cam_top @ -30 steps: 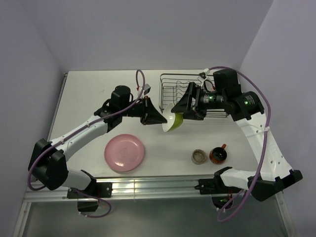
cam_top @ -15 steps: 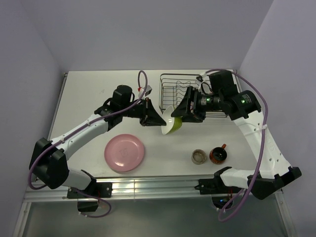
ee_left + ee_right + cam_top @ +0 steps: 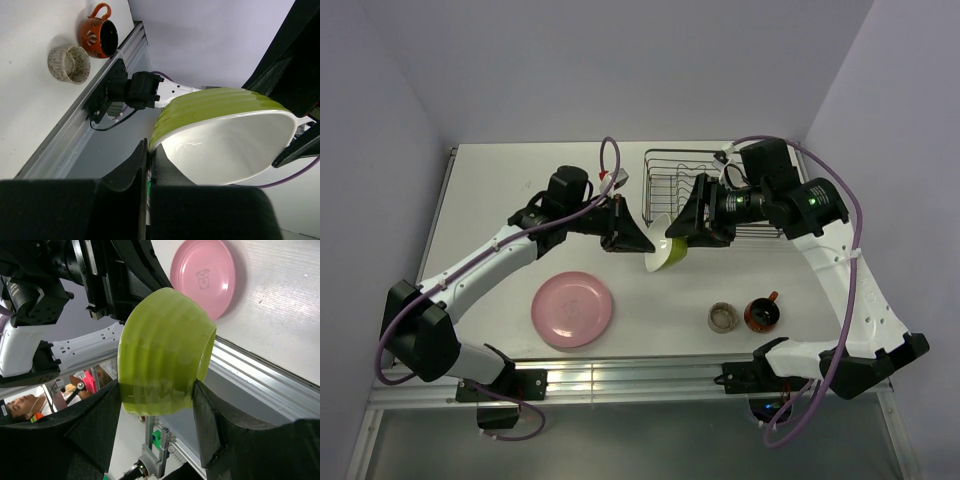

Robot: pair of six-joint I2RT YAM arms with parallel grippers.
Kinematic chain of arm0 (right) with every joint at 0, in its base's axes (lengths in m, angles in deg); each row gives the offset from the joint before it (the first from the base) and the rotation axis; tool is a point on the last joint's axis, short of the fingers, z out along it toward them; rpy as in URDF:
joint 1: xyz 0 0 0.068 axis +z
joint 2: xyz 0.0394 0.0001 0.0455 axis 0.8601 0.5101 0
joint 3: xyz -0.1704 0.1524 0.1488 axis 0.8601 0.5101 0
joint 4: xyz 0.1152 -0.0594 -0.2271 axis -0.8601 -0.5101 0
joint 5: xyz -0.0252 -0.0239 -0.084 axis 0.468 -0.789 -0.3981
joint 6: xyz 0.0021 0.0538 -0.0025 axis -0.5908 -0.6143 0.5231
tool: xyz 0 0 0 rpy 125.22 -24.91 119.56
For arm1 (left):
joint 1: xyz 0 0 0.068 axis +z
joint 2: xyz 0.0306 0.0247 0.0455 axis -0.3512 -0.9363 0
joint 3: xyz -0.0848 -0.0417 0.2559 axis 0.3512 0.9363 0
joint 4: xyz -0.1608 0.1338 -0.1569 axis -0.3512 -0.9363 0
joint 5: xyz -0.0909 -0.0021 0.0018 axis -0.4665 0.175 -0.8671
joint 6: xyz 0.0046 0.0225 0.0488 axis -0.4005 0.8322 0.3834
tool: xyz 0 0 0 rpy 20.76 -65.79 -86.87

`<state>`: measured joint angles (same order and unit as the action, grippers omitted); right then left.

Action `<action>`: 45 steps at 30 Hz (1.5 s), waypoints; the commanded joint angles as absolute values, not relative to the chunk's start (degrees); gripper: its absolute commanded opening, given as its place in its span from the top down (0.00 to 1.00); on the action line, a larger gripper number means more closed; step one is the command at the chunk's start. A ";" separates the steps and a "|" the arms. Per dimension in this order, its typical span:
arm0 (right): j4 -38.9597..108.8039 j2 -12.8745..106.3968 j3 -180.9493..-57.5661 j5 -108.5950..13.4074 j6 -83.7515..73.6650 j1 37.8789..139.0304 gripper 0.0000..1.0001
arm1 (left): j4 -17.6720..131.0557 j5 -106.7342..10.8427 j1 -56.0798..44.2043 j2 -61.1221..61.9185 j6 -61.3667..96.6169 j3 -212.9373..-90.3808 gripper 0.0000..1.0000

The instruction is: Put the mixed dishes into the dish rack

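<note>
The bowl (image 3: 668,251), white inside and yellow-green outside, hangs tilted in the air just in front of the dish rack's left end. My left gripper (image 3: 646,243) is shut on its rim, which sits pinched between the fingers in the left wrist view (image 3: 149,150). My right gripper (image 3: 686,236) grips the bowl's outer base (image 3: 160,350), one finger against each side (image 3: 157,395). The pink plate (image 3: 572,309), the speckled cup (image 3: 723,318) and the dark red mug (image 3: 761,314) lie on the table in front. The tumbler is out of view.
The wire rack stands at the back right, partly covered by my right arm. The metal rail (image 3: 620,378) runs along the near table edge. The plate also shows in the right wrist view (image 3: 202,275); the cup (image 3: 69,64) and mug (image 3: 100,36) show in the left wrist view.
The right arm has shifted slightly left and back. The bowl has tipped a little and stays between the two grippers. The left arm has barely moved.
</note>
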<state>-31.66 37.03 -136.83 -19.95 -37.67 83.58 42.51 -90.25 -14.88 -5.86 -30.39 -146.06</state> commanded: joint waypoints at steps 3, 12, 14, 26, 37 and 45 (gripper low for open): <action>-31.28 36.00 -139.25 -23.77 -36.81 83.76 1.00 | 41.31 -90.83 -14.51 -6.02 -29.06 -145.50 0.84; -29.34 35.64 -138.28 -23.07 -37.87 83.76 1.00 | 46.06 -92.68 -14.51 -5.14 -31.35 -144.00 0.41; -29.43 35.82 -138.46 -23.33 -37.69 83.68 1.00 | 46.41 -92.86 -14.42 -5.14 -31.70 -143.83 0.38; -31.10 36.17 -139.60 -25.88 -37.25 83.76 1.00 | 45.27 -91.37 -12.14 -3.83 -31.26 -142.77 0.28; -33.30 39.06 -143.55 -31.41 -35.67 82.54 1.00 | 38.34 -87.68 -7.83 0.39 -27.75 -141.98 0.27; -35.85 44.42 -149.44 -36.42 -31.72 75.33 1.00 | 32.10 -84.78 -7.56 1.01 -23.89 -143.65 0.27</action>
